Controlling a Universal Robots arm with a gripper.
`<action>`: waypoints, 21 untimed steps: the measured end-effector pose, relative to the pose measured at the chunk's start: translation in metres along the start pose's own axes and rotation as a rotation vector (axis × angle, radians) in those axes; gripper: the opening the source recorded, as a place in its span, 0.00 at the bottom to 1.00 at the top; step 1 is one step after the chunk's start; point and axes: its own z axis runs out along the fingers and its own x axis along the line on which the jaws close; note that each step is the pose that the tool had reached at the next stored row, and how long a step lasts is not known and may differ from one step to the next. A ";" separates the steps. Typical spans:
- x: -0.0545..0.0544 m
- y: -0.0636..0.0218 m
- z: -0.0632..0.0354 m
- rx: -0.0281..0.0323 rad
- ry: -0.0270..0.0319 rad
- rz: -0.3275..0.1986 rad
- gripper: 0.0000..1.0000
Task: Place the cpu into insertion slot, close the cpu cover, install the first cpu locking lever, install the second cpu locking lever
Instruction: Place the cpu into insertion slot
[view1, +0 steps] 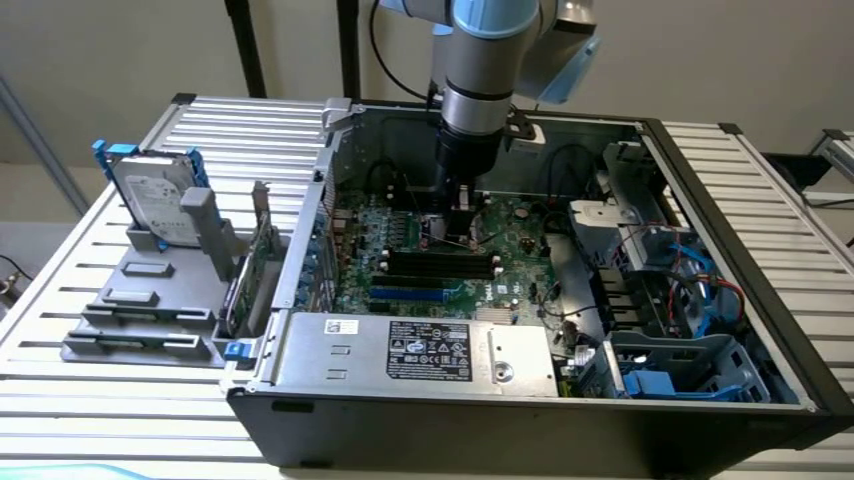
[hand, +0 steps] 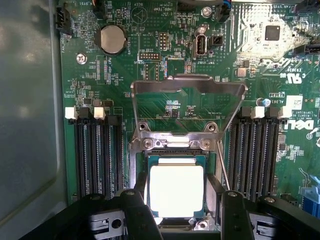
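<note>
Still held: the cpu (hand: 176, 190) is at the insertion slot (hand: 172, 144) on the green motherboard (hand: 150, 30) — step one is not done yet. The gripper (hand: 182, 196) straddles it, fingers at the chip's two edges, holding it. The cpu cover (hand: 187, 84) stands raised open — closing it and both locking levers are outstanding.

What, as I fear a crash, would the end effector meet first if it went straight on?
Probably the slot under the held cpu, directly ahead of the end effector; the raised cover stands beyond that line. Depth is unclear.
</note>
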 end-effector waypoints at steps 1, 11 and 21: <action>0.000 0.0002 0.0001 0.0001 0.0000 0.000 0.54; 0.000 0.0004 0.0010 0.0004 0.0003 0.006 0.54; 0.000 0.0004 0.0019 0.0006 0.0004 0.011 0.54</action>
